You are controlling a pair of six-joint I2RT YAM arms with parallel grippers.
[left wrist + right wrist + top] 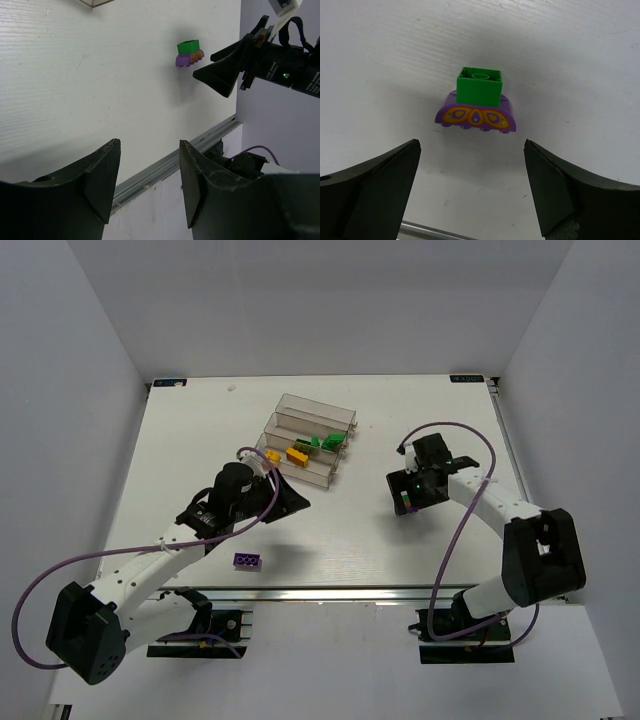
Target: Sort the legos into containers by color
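A green brick (pixel 479 86) sits stacked on a purple curved brick with an orange pattern (pixel 476 118), lying on the white table. My right gripper (pixel 471 146) is open, its jaws wide apart just short of this stack; in the top view the right gripper (pixel 408 492) hovers over it (pixel 405 503). My left gripper (pixel 149 145) is open and empty, near the clear bins (pixel 342 420). The stack also shows in the left wrist view (pixel 188 53). A loose purple brick (pixel 247 560) lies near the front edge. The bins hold yellow-orange bricks (pixel 297 454) and green bricks (pixel 326 442).
The table's metal front rail (pixel 165 165) runs along its front edge. White walls enclose the table on three sides. The right arm's purple cable (pixel 470 502) loops over the table's right part.
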